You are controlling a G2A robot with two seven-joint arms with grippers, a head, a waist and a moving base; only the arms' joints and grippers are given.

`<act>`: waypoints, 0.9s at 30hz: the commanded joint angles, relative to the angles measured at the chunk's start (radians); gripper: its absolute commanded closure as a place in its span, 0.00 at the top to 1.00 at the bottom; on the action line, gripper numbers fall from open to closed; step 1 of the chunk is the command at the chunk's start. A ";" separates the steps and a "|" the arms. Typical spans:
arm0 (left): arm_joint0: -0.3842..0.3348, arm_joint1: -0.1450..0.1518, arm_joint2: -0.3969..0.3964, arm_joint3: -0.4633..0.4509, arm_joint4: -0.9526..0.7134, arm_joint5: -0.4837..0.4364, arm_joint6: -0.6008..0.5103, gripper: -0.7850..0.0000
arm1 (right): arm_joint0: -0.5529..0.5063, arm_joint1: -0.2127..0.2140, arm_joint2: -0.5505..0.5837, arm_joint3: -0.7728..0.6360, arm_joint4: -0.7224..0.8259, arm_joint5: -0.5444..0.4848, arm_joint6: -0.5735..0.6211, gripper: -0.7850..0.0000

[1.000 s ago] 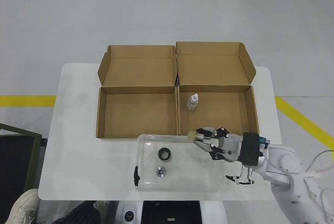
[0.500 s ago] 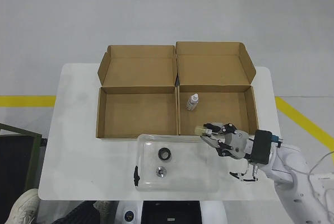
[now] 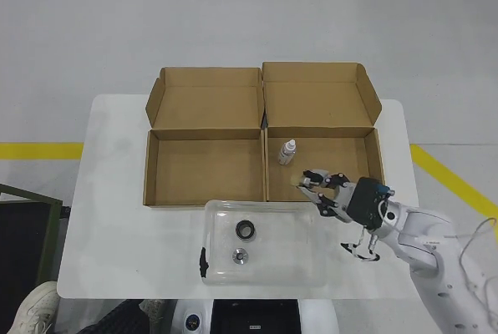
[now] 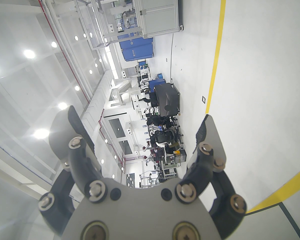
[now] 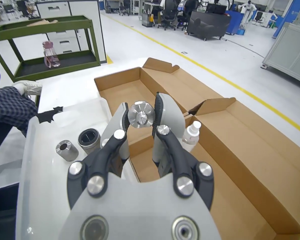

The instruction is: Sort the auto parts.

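The left pincer [image 4: 140, 116] is let go and wide, with nothing in it, and it points out at the room. On the white table [image 3: 115, 209], the left box [image 3: 203, 171] sits in the middle-left of the top view and I see no parts in it. Below it and a bit to the right is the clear tray [image 3: 299, 267], with a black ring [image 3: 246, 228] and a small silver tube [image 3: 241, 256] lying in it, near each other but not touching. Next comes a little white bottle [image 3: 286, 151], standing up in the left end of the right box [image 3: 341, 159]. Just below the bottle, right of the middle of the frame, the right pincer [image 3: 314, 188] is squeezed tight on a round silver part [image 5: 141, 118]. It holds the part up in the air over the box's lower left corner, right by the tray's top right corner. I think this is the carrying step: the part is out of the tray and going to the right box. The next move, I think, needs the pincer to go a bit farther over the bare box floor, come down low, and let go softly. It should keep away from the bottle so it does not tip over. The ring and the tube are left to sort after that.
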 commanded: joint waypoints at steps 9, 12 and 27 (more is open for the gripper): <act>0.000 0.000 0.000 0.000 0.000 0.000 0.000 1.00 | 0.077 0.002 -0.008 0.047 0.056 0.062 0.268 0.00; 0.000 0.000 0.000 0.000 0.000 0.000 0.000 1.00 | 0.113 0.002 -0.021 0.069 0.070 0.079 0.345 0.00; 0.000 0.000 0.000 0.000 0.000 0.000 0.000 1.00 | 0.325 -0.023 -0.178 0.265 0.092 0.171 0.566 0.00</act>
